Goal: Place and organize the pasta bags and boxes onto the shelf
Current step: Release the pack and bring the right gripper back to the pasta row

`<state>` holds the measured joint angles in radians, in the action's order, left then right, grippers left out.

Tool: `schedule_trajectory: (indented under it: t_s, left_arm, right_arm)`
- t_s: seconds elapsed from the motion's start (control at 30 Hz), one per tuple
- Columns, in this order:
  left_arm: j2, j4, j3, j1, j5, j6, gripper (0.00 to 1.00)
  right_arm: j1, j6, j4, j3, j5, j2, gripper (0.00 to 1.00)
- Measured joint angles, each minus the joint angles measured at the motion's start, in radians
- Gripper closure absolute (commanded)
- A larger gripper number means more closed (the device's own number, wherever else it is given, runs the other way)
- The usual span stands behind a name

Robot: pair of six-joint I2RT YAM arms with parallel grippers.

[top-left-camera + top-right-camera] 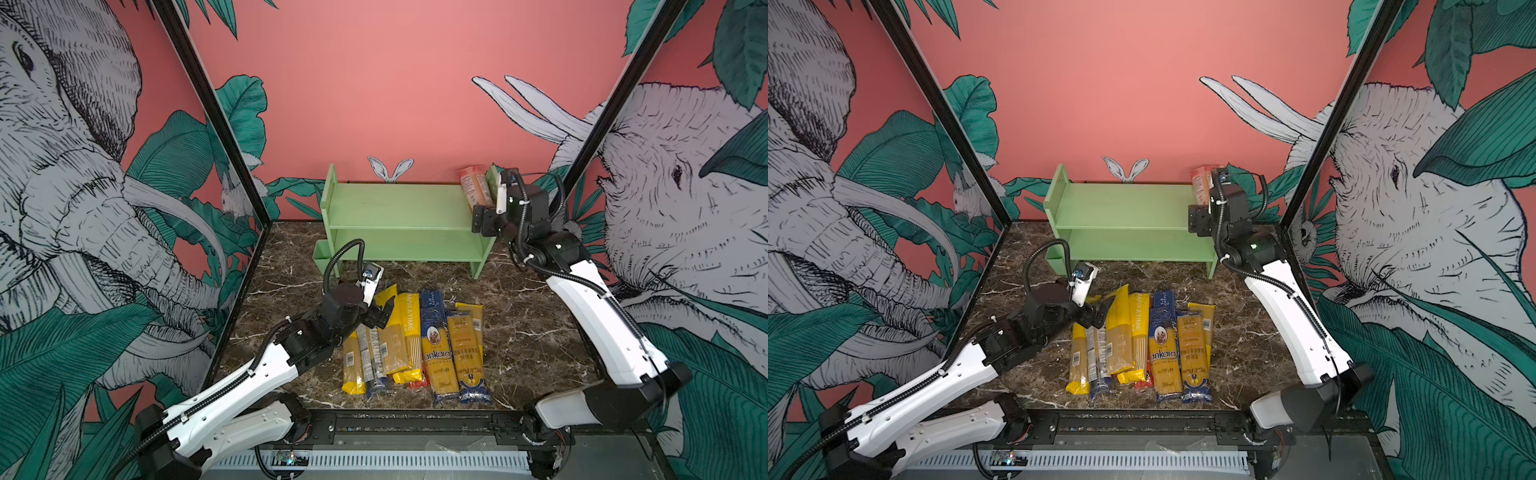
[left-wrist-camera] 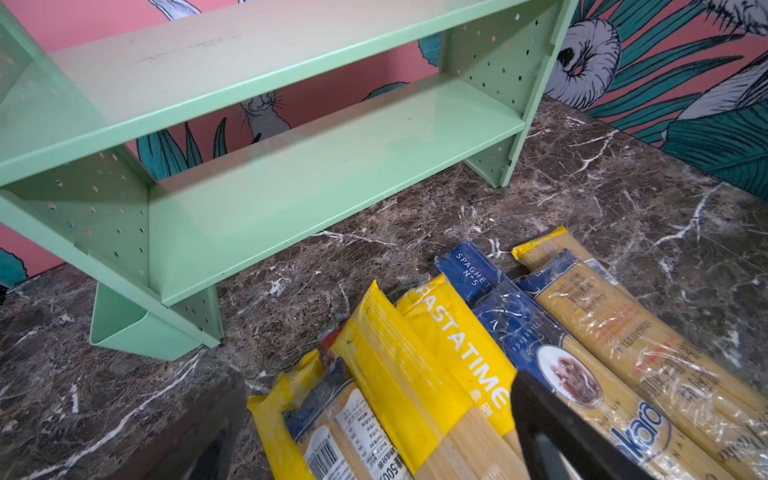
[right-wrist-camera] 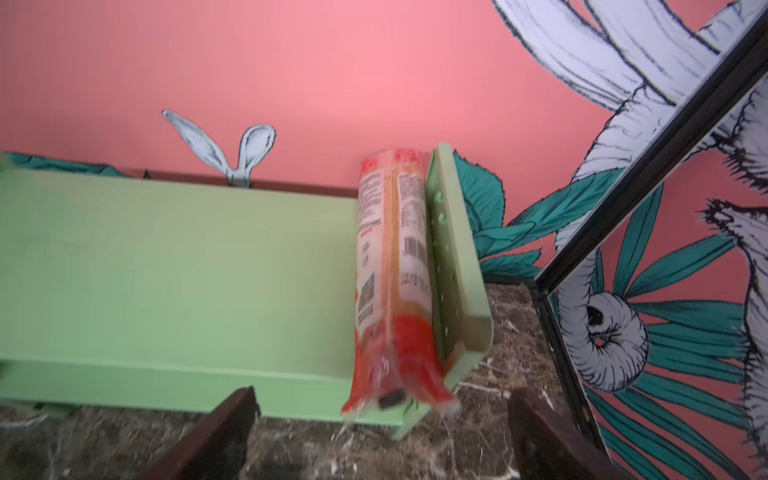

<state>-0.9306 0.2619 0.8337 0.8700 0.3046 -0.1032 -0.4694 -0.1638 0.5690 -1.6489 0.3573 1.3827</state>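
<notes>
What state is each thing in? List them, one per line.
Shelf: upright, lower tier bare.
Red-ended pack: lying on its top tier, against one end.
Pasta packs: heaped flat on the table.
Left claw: open, over the heap.
Right claw: open, holding nothing.

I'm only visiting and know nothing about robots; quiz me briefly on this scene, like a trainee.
1. Fill in: the right gripper, by the shelf, has its jaws ____.
2. True or false: the red-ended pack lies on the shelf's top tier.
3. Which gripper hangs over the packs on the table: A left gripper, B right gripper?
Key: 1 open; 2 true; 3 A.
</notes>
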Motion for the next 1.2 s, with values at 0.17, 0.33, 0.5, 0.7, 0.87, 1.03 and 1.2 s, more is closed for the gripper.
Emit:
schedule_trajectory:
  t_s: [0.17, 0.33, 0.5, 0.7, 0.87, 1.03, 1.2]
  left_arm:
    - [0.052, 0.041, -0.027, 0.000, -0.013, -0.043, 0.00]
    - [0.121, 0.071, -0.065, 0.005, -0.074, -0.096, 0.00]
    - [0.167, 0.073, -0.115, 0.100, -0.089, -0.151, 0.00]
    - [0.084, 0.069, -0.122, 0.323, 0.005, -0.187, 0.00]
    - [-0.065, 0.057, -0.114, 0.463, 0.101, -0.200, 0.00]
    - [-0.187, 0.035, -0.074, 0.549, 0.167, -0.203, 0.00]
    - [-0.223, 0.006, -0.061, 0.574, 0.208, -0.215, 0.00]
  right_arm:
    - [-0.084, -0.050, 0.061, 0.169, 0.021, -0.184, 0.08]
    - [-0.145, -0.151, 0.135, 0.364, 0.029, -0.346, 0.08]
    - [-0.186, -0.277, 0.230, 0.586, 0.026, -0.463, 0.09]
    - [-0.238, -0.414, 0.330, 0.828, 0.004, -0.665, 0.10]
    - [-0.267, -0.505, 0.387, 0.911, -0.019, -0.807, 0.13]
    - [-0.315, -0.576, 0.382, 1.003, -0.046, -0.815, 0.13]
    - [-0.367, -0.623, 0.354, 1.091, -0.056, -0.797, 0.13]
